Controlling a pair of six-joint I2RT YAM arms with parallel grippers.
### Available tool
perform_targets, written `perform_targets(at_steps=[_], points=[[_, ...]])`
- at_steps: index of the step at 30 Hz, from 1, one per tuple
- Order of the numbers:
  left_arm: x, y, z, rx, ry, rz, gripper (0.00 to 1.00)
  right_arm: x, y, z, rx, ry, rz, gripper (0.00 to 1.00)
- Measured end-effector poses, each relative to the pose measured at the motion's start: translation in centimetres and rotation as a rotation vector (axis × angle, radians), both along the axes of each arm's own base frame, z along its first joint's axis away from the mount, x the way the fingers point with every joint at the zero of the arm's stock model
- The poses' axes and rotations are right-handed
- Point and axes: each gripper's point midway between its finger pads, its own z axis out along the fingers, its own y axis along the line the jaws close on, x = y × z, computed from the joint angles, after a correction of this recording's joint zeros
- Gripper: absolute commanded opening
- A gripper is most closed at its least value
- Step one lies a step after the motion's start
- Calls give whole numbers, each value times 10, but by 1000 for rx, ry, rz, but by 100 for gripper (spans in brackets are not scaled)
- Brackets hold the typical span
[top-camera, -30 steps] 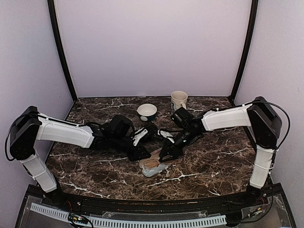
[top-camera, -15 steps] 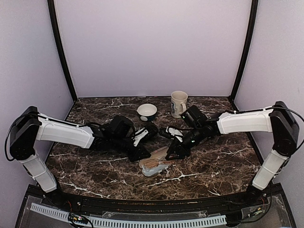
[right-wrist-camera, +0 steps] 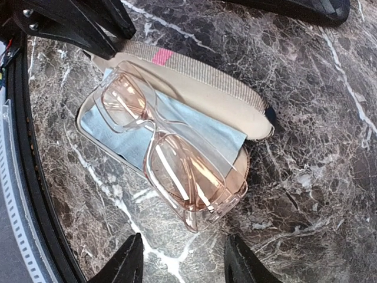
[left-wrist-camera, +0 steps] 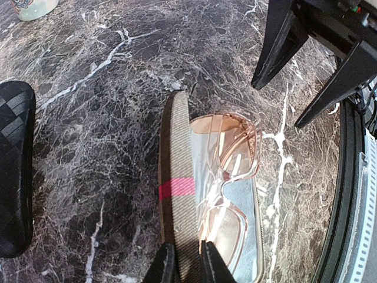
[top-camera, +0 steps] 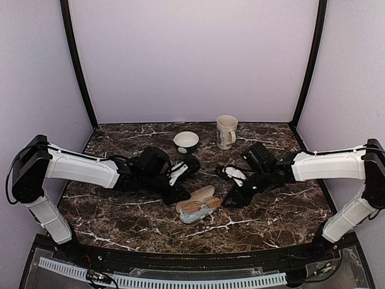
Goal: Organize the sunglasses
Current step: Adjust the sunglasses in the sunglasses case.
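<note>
I find the sunglasses [right-wrist-camera: 168, 156], pink-tinted, lying inside the open case [right-wrist-camera: 206, 76] on a blue cloth [right-wrist-camera: 200, 127]. The case rests on the desk [right-wrist-camera: 306, 147]. Left jaws are clenched on the case's striped lid. Right jaws stand released just beside the case, grasping nothing.

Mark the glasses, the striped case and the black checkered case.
glasses [right-wrist-camera: 171, 159]: right wrist view, lower lens.
striped case [left-wrist-camera: 175, 156]: left wrist view, lid's outer fabric.
black checkered case [left-wrist-camera: 15, 171]: left wrist view, woven top.
</note>
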Motion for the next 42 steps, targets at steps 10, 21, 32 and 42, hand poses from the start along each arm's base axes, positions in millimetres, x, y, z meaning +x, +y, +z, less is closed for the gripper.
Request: perform_targets(at_steps=[10,21,32,42], points=[[-1,-1,1,-1,0,-3,15,-4,-4,-37,-138,19,-22,45],[-2,-2,1,-1,-3,-8,15,6,3,-40,-172,-3,-26,34],[-1,-2,2,-2,-6,-11,15,10,5,-38,-193,-23,-18,32],[-2,-2,2,-1,-6,-12,15,16,11,-32,-205,-62,13,31]])
